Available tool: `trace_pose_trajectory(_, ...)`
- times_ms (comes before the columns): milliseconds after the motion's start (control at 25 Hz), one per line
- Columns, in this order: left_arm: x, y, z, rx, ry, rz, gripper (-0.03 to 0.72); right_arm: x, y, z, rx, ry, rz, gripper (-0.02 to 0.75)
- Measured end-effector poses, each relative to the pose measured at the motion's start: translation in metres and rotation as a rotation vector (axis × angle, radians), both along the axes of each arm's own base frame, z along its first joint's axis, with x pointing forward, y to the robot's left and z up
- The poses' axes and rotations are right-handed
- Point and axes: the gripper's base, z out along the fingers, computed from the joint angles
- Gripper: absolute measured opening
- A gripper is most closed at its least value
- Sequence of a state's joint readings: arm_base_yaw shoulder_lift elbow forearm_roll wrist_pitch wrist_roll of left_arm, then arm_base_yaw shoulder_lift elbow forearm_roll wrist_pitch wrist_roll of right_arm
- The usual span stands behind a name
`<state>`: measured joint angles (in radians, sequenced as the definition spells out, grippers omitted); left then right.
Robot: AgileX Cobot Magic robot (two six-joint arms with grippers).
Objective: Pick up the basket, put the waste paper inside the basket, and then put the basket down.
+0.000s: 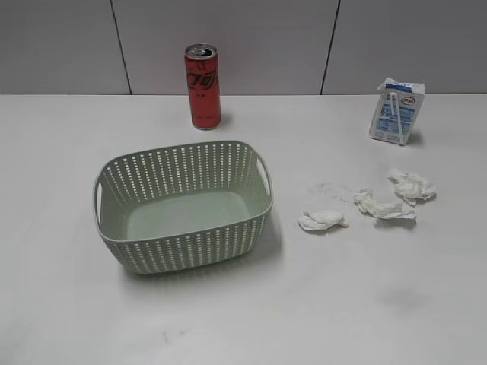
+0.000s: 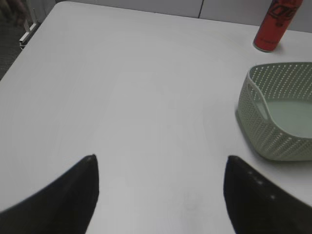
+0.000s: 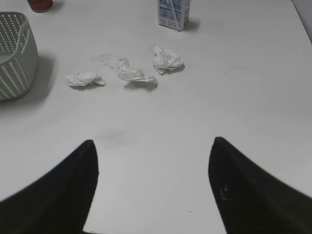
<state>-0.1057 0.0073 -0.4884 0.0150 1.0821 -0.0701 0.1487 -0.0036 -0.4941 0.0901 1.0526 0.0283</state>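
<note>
The pale green slotted basket (image 1: pixel 183 205) stands empty on the white table, left of centre; it also shows in the left wrist view (image 2: pixel 278 117) and at the left edge of the right wrist view (image 3: pixel 14 53). Three crumpled white waste paper wads lie to its right: one nearest the basket (image 1: pixel 322 220), one in the middle (image 1: pixel 383 205), one farthest right (image 1: pixel 412 185). The right wrist view shows them too (image 3: pixel 84 78) (image 3: pixel 132 73) (image 3: pixel 166 59). My left gripper (image 2: pixel 161 158) is open and empty, well left of the basket. My right gripper (image 3: pixel 152 141) is open and empty, in front of the wads. Neither gripper shows in the exterior view.
A red drink can (image 1: pixel 202 86) stands behind the basket. A blue-and-white drink carton (image 1: pixel 396 111) stands at the back right, behind the wads. The table's left edge (image 2: pixel 24 48) shows in the left wrist view.
</note>
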Motion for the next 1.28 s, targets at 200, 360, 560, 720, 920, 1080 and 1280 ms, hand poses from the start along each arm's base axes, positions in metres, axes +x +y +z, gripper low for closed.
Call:
trace_pose_trajectory(200,0.024,-0.005,-0.001,-0.006,0.161,-0.012,0.593,0.0,0.0,0.0,0.0,0.0,0.0,0.532)
trace_pose_trajectory(360,0.054,-0.008,0.002,-0.003,0.273,-0.014,0.591,0.0,0.0,0.0,0.0,0.0,0.0,0.532)
trace_pose_trajectory(560,0.097,-0.019,0.011,-0.045,0.343,-0.044,0.589,0.0,0.0,0.0,0.0,0.0,0.0,0.531)
trace_pose_trajectory(720,0.135,-0.029,0.014,-0.034,0.424,-0.077,0.587,0.0,0.0,0.0,0.0,0.0,0.0,0.531)
trace_pose_trajectory(920,0.191,-0.051,0.01,-0.007,0.55,-0.135,0.588,0.0,0.0,0.0,0.0,0.0,0.0,0.531)
trace_pose_trajectory(1080,0.237,-0.089,0.0,0.012,0.645,-0.195,0.586,0.0,0.0,0.0,0.0,0.0,0.0,0.531)
trace_pose_trajectory(1280,0.282,-0.14,-0.021,0.042,0.745,-0.178,0.584,0.0,0.0,0.0,0.0,0.0,0.0,0.531)
